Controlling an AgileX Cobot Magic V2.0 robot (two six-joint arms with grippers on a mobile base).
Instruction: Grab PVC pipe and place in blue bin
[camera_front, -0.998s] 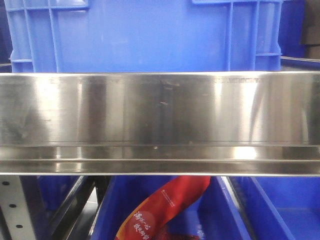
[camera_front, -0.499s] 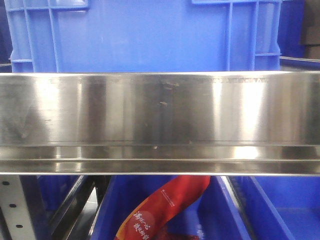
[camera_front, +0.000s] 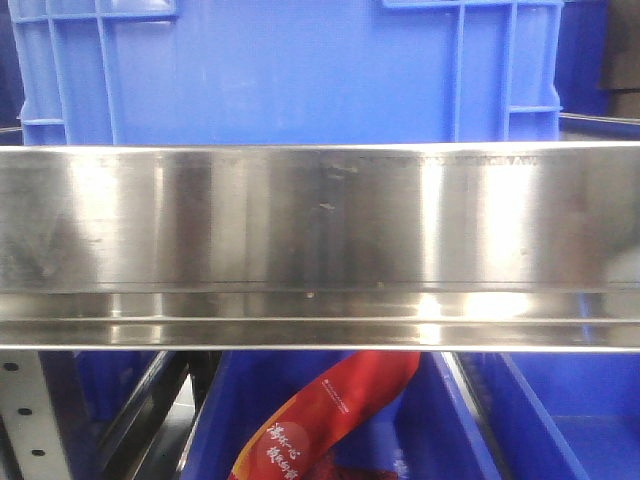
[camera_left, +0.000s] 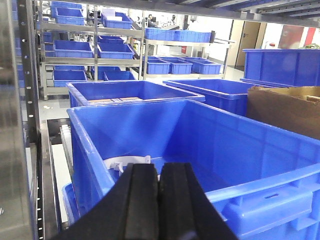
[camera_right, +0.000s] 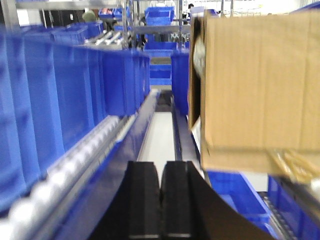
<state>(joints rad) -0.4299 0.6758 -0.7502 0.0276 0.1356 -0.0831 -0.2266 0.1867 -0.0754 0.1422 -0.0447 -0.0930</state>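
Left wrist view: left gripper (camera_left: 159, 200) sits bottom centre of frame, both black fingers (camera_left: 141, 200) pressed flat together w/ only a thin seam between, nothing pinched. It's above the near rim of a big blue bin (camera_left: 240, 165) that fills the centre and right of frame. The PVC pipe (camera_left: 127, 162) lies on the bin floor, just above the fingertips in the frame: white curved strip, small part visible, rest hidden behind the fingers. Not touching the gripper. Behind, more blue bins on the floor and on metal shelving (camera_left: 95, 47) upper left; a brown cardboard box (camera_left: 287, 110) at right edge; steel upright (camera_left: 17, 125) down the left edge.

Right wrist view (blurred): right gripper (camera_right: 160, 205) bottom centre, fingers (camera_right: 176, 200) closed tight against each other, empty. A row of blue crates (camera_right: 60, 95) runs along left side over a roller rail (camera_right: 65, 170); a cardboard carton (camera_right: 260, 85) fills upper right. A pale aisle strip (camera_right: 160, 135) runs up the centre.

Front view: a wide stainless shelf edge (camera_front: 320, 240) spans the middle band; a blue crate wall (camera_front: 290, 70) above it; below, a red printed bag (camera_front: 330, 415) in another blue tub (camera_front: 580, 410). No grippers or pipe seen here.
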